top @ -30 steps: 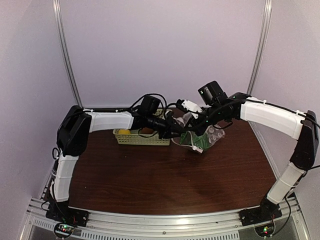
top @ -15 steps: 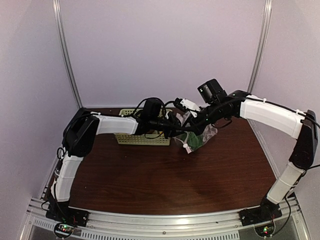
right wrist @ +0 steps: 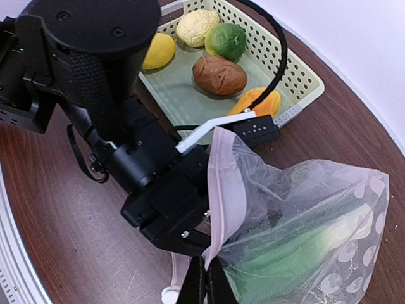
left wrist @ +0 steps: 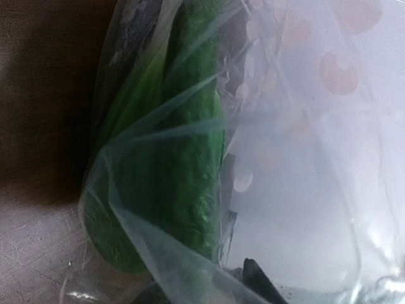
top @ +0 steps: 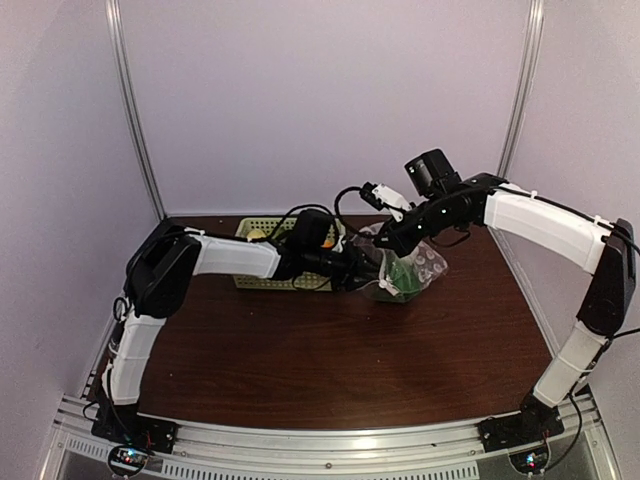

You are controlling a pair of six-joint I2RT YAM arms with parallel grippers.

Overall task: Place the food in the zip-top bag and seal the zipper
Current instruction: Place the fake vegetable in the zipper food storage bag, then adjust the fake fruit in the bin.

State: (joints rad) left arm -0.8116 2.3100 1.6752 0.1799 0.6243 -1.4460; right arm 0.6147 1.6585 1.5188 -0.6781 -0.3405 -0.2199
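L gripper (top: pixel 368 270) now deeper in zip-top bag (right wrist: pixel 304 215), jaw state unclear; R gripper (right wrist: pixel 205 278) pinches its rim. Withdrawing L could drag green piece (left wrist: pixel 190 158) out.

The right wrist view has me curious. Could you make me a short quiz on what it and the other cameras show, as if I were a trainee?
1. True or false: the zip-top bag lies inside the basket.
2. What colour is the food already in the bag? A red, B green, C purple.
3. How many toy food pieces show in the basket in the right wrist view?

Key: 1 false, the bag is outside the basket, beside it. 2 B. 3 five: yellow, pale bumpy, green, brown and orange.
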